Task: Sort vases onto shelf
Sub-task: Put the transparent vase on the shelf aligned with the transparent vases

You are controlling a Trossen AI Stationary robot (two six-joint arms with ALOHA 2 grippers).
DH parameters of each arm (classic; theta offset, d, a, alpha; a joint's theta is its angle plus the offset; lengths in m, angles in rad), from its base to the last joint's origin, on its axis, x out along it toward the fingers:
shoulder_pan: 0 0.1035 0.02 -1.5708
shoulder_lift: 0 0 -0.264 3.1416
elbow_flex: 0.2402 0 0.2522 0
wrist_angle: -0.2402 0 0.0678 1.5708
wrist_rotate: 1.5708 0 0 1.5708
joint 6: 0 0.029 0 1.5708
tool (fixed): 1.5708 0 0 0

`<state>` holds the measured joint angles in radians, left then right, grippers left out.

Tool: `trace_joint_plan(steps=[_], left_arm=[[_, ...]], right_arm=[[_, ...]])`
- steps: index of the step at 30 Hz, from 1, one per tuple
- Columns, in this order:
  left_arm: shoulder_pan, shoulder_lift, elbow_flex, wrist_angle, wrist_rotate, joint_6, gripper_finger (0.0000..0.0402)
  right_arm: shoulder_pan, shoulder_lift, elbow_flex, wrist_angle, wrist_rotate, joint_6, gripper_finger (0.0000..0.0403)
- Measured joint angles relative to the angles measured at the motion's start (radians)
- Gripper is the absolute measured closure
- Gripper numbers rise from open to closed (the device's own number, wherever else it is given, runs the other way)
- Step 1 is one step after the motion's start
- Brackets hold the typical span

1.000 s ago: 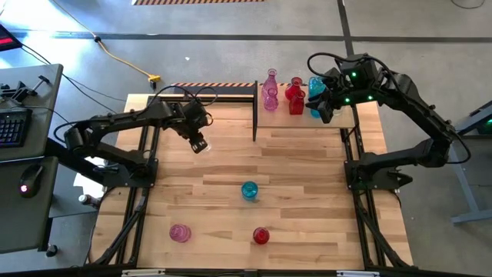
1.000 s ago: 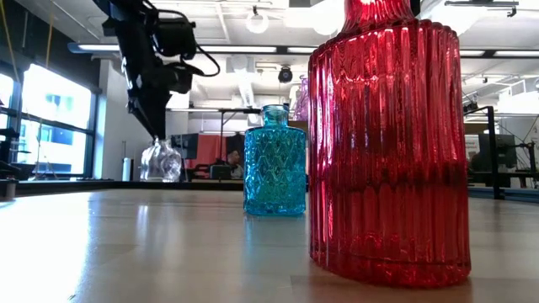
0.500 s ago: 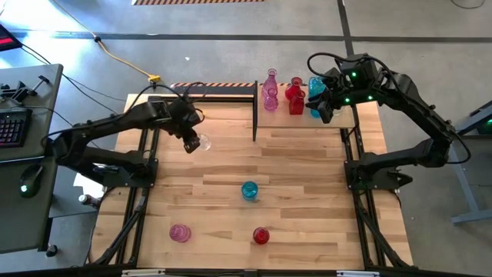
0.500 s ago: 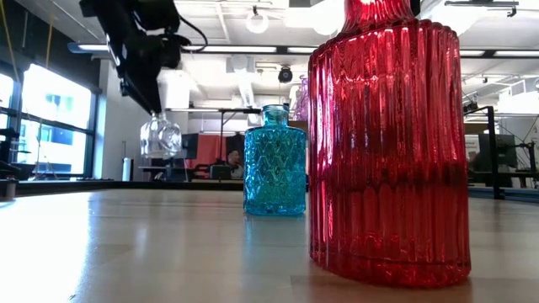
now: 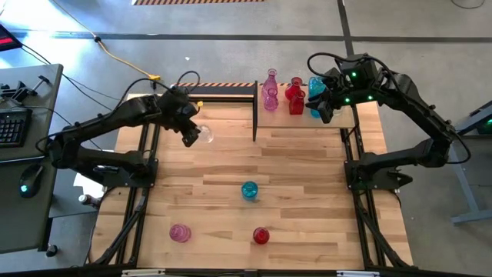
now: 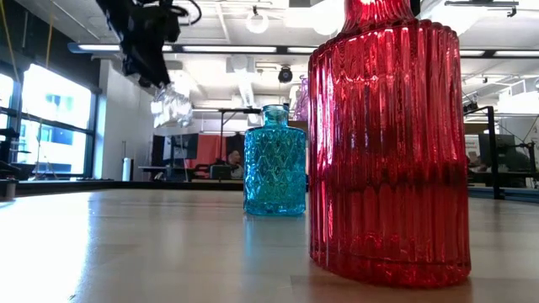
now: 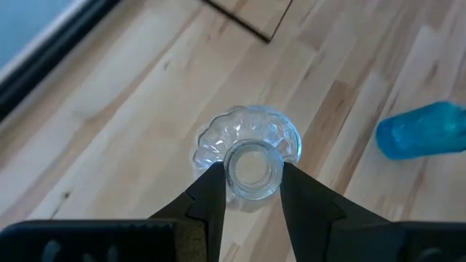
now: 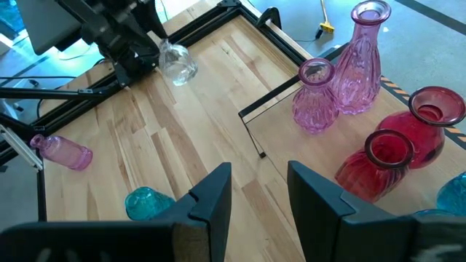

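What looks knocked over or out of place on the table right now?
The small pink glass vase stands upright near the table's front left, seen from above. The turquoise glass vase and the red ribbed glass vase stand upright. The left gripper holds the clear ruffled glass vase by its neck.

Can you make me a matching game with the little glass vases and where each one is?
Things:
1. clear vase
2. turquoise vase
3. pink vase
4. tall pink vase

Places:
A. standing on the shelf
B. standing near the table's front left corner
C. held up in the air by the left gripper
D. mid-table

Pairs: 1-C, 2-D, 3-B, 4-A
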<state>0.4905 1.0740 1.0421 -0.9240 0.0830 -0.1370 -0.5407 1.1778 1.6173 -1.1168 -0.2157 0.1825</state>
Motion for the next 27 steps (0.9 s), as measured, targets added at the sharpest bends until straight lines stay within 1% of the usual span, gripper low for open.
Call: trace_joint_plan(steps=[10, 15, 18, 20, 23, 25, 27], left_arm=[[0.000, 0.000, 0.129, -0.004, 0.000, -0.020, 0.0302], [0.000, 0.001, 0.178, -0.006, 0.005, -0.054, 0.0302], [0.000, 0.001, 0.204, -0.006, 0.012, -0.068, 0.0302], [-0.001, 0.001, 0.218, -0.006, 0.013, -0.071, 0.0302], [-0.004, 0.001, 0.233, -0.006, 0.012, -0.085, 0.0302], [-0.012, 0.001, 0.243, -0.006, 0.012, -0.097, 0.0302], [-0.022, 0.001, 0.254, -0.005, 0.012, -0.097, 0.0302]], right_arm=[[0.000, 0.000, 0.000, 0.000, 0.006, 0.000, 0.0288], [0.000, 0.000, 0.000, 0.000, 0.074, 0.000, 0.0288], [0.000, 0.000, 0.000, 0.000, 0.082, 0.009, 0.0288], [0.000, 0.000, 0.000, 0.000, 0.065, 0.043, 0.0288], [0.000, 0.000, 0.000, 0.000, 0.003, 0.068, 0.0287], [0.000, 0.000, 0.000, 0.000, -0.040, 0.078, 0.0279], [0.000, 0.000, 0.000, -0.001, -0.081, 0.079, 0.0262]])
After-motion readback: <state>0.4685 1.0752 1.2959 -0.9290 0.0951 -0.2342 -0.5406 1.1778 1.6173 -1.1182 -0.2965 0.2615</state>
